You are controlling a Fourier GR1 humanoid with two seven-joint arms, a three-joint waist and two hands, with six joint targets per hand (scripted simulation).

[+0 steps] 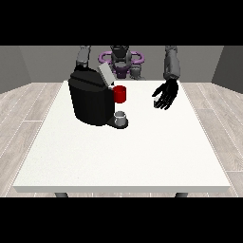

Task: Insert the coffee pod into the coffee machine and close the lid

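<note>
You have one hand plainly in sight, the hand at the view's right; it hangs over the white table with its fingers straight and relaxed, spread a little, pinching nothing. The other arm comes down behind the coffee machine and its hand is hidden there, so you cannot tell how its fingers lie.

From your visible hand, the machine stands well apart towards the view's left; its lid is tilted up and open; a red thing at the machine sits just below that lid, on the side facing your hand.

A small grey thing stands upright on the machine's base, below the red thing, nearer the camera than your hand and to its left; it may be the pod or a cup, and you cannot tell which from here.

In my judgement the coming move turns on this: the lid lies leftward of your open hand, yet the hidden hand is far nearer to it; the lid is not yet closed.
</note>
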